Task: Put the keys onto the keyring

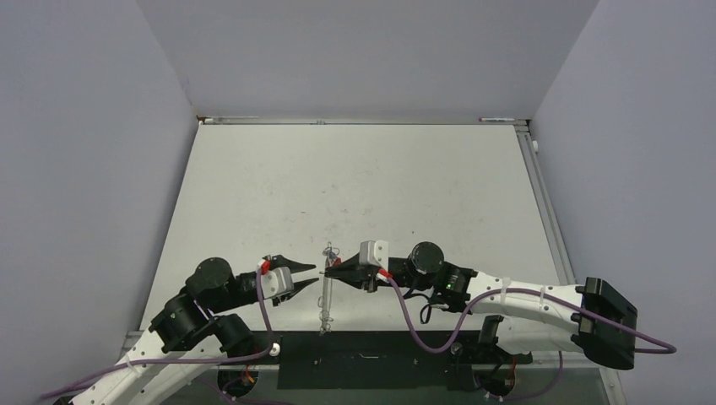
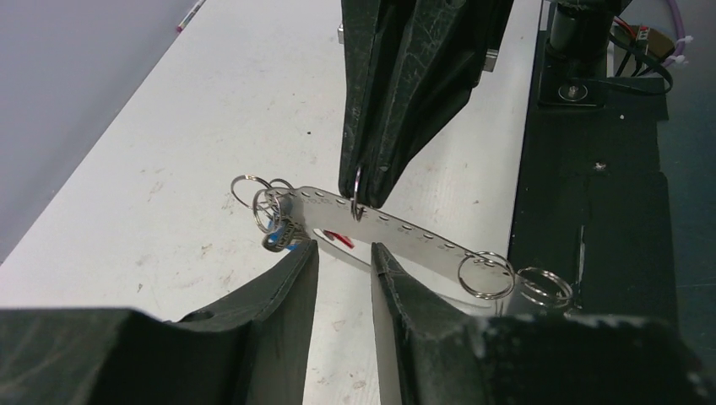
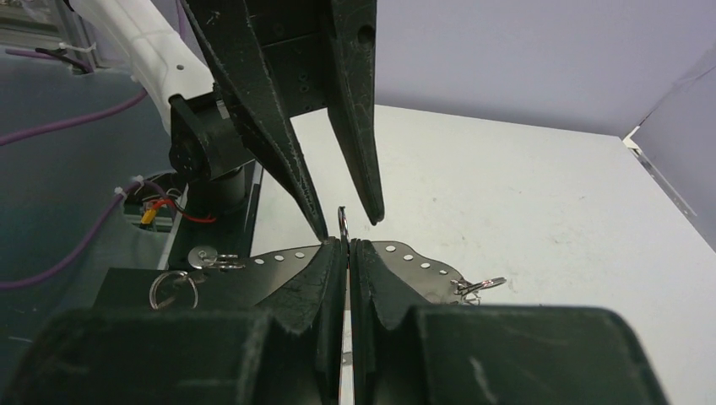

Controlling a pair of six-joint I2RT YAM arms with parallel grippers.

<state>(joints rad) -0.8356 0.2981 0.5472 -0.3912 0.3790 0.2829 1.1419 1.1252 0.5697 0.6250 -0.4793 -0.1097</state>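
A thin silver keyring (image 2: 357, 201) stands edge-on above a perforated metal strip (image 2: 405, 232), and my right gripper (image 3: 347, 242) is shut on it. In the top view the right gripper (image 1: 328, 270) meets the strip (image 1: 324, 295) near the table's front edge. At the strip's far end hangs a bunch of small rings with a blue key (image 2: 274, 228) and a dark key (image 2: 284, 238). A red key (image 2: 340, 239) shows under the strip. My left gripper (image 2: 344, 246) is open, its tips just short of the strip, with nothing between them.
Two loose split rings (image 2: 485, 274) hang at the strip's near end, over the black base plate (image 2: 591, 211). Grey walls close in the white table (image 1: 363, 186) at left, back and right. Purple cables trail from both arms.
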